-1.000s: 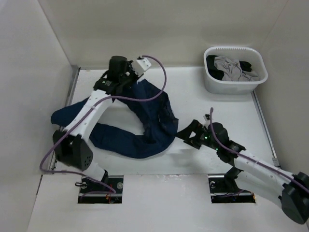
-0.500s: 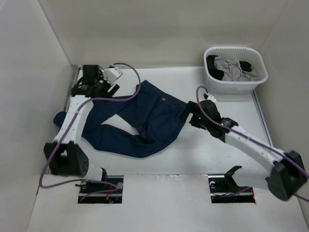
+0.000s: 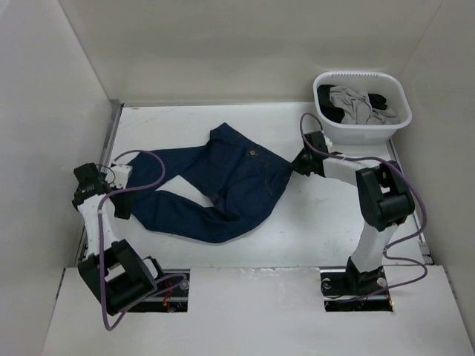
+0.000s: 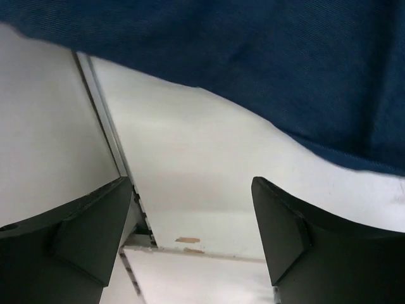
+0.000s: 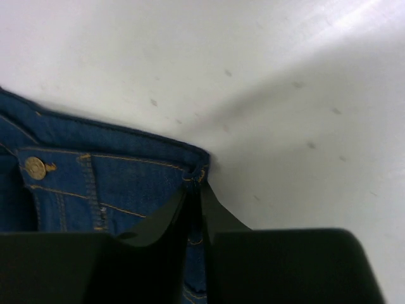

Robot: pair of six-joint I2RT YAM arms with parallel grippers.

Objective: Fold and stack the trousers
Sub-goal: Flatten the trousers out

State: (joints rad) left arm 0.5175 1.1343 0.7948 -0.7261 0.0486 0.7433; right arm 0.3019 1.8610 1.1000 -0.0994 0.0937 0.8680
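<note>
The trousers (image 3: 223,185) lie spread on the table (image 3: 319,222), left of centre. The right gripper (image 5: 195,202) pinches their waistband corner. The left gripper (image 4: 190,190) hangs with fingers apart near one leg. At the far right corner, a white basket (image 3: 361,76) holds a grey garment (image 3: 349,100) and a black garment (image 3: 382,100).

The left arm (image 3: 96,222) and right arm (image 3: 343,167) have white tubular links between bulky black joint housings, each trailed by a thin purple cable (image 3: 145,157). The left gripper (image 4: 191,183) has matte dark-grey wedge fingers (image 4: 82,234); the right gripper (image 5: 195,190) has the same matte dark-grey ones.
</note>
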